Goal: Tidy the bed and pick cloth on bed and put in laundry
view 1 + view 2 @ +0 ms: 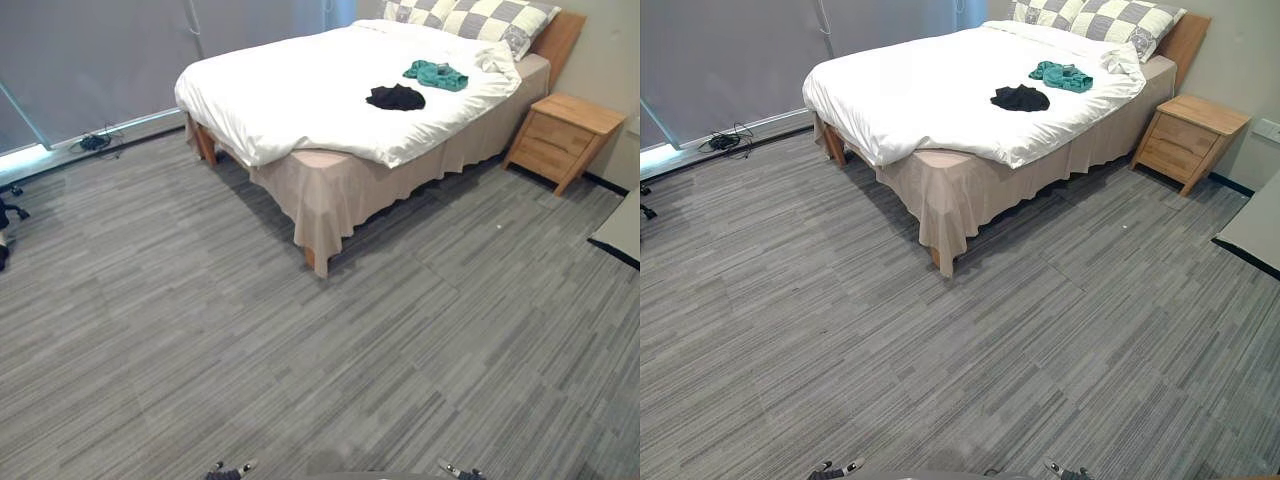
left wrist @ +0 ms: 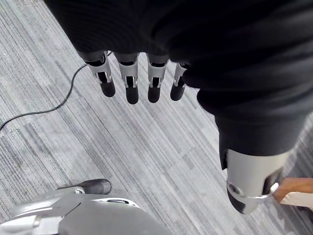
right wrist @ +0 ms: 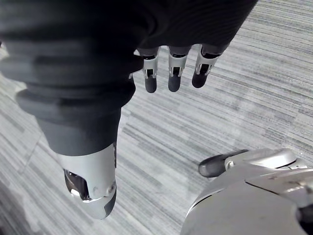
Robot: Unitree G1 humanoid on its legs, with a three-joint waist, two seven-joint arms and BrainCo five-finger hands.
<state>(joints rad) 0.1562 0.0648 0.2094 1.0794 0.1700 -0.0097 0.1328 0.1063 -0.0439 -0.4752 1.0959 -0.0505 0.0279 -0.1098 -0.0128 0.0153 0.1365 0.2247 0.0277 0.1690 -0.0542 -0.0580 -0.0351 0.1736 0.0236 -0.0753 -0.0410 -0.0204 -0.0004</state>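
Observation:
A bed (image 1: 330,170) with a white duvet and a beige skirt stands at the far side of the room. On the duvet lie a black cloth (image 1: 396,97) and, a little nearer the pillows, a teal cloth (image 1: 436,74). Checked pillows (image 1: 470,18) rest at the headboard. My left hand (image 2: 142,81) hangs over the grey floor with its fingers straight and nothing in it. My right hand (image 3: 171,68) hangs the same way, open and empty. Both hands are far from the bed.
A wooden nightstand (image 1: 562,138) stands right of the bed. Grey curtains (image 1: 100,60) cover the wall on the left, with a cable bundle (image 1: 95,142) on the floor below them. Grey carpet (image 1: 300,370) stretches between me and the bed.

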